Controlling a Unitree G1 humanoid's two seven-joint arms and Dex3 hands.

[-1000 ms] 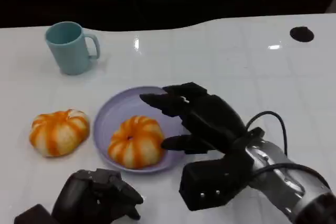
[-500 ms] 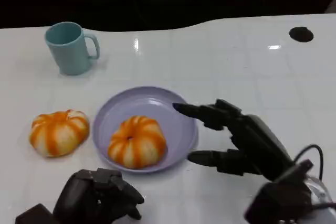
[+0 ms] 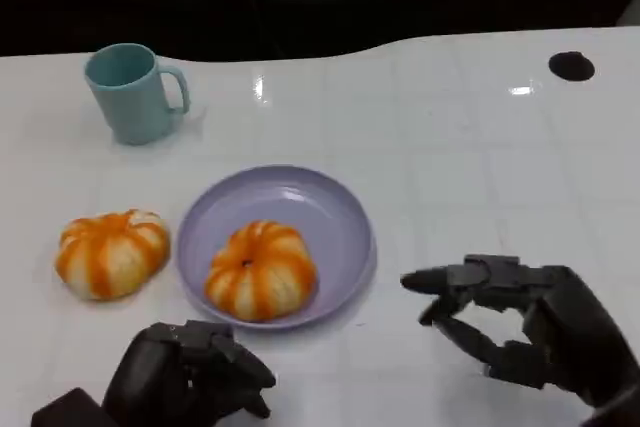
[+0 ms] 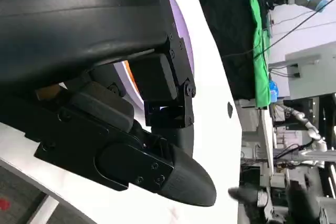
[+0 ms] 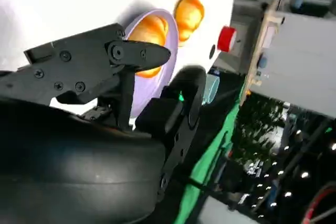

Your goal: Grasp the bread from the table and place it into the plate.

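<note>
1. From the head view we see one bread (image 3: 261, 269) lying in the purple plate (image 3: 335, 217), a second bread (image 3: 111, 250) on the white worktop (image 3: 470, 157) beside it, and a teal mug (image 3: 133, 90) farther back. Our right hand (image 3: 520, 332) hovers beside the plate, fingers (image 3: 440, 280) half closed and closing; our left hand (image 3: 190, 377) is clenched on nothing.
2. The left wrist view gives us that hand's (image 4: 121, 103) black shell with a sliver of plate (image 4: 178, 14).
3. The right wrist view shows both breads (image 5: 152, 27) beyond the right hand's fingers (image 5: 136, 53).

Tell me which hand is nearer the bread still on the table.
Left. The left hand sits just in front of that bread; the right hand is across the plate, well away.
</note>
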